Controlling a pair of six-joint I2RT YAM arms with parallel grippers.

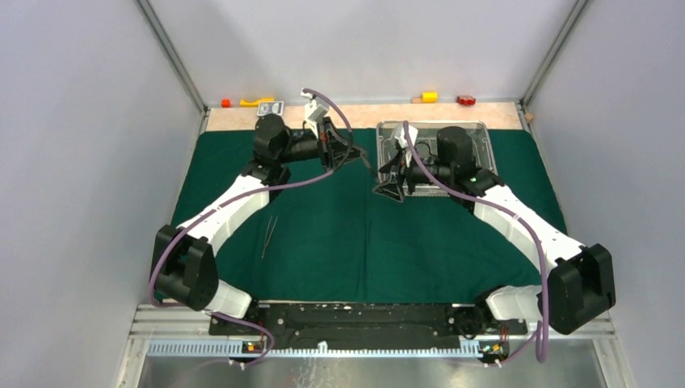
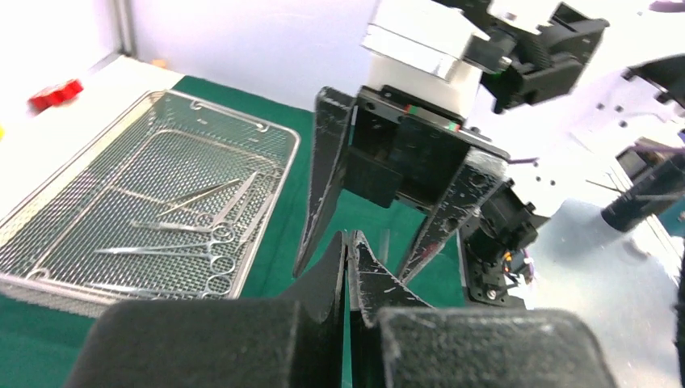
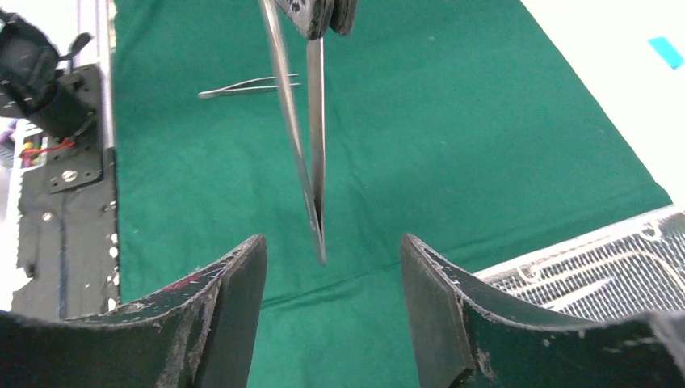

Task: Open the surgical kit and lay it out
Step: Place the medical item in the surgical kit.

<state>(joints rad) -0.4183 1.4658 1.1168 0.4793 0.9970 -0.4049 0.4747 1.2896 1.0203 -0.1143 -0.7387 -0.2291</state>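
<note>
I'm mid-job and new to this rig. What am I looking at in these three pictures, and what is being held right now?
Two robot arms work side by side at a table. The overhead picture looks down on both arms; the other two pictures come from a camera on each wrist. A green cloth is spread over most of the table, with a wire-mesh tray of steel instruments at the back, just right of centre. The left end effector is shut on a pair of tweezers. These sit between the fingers of the open right end effector without touching them. A second pair of tweezers lies on the cloth.
</note>
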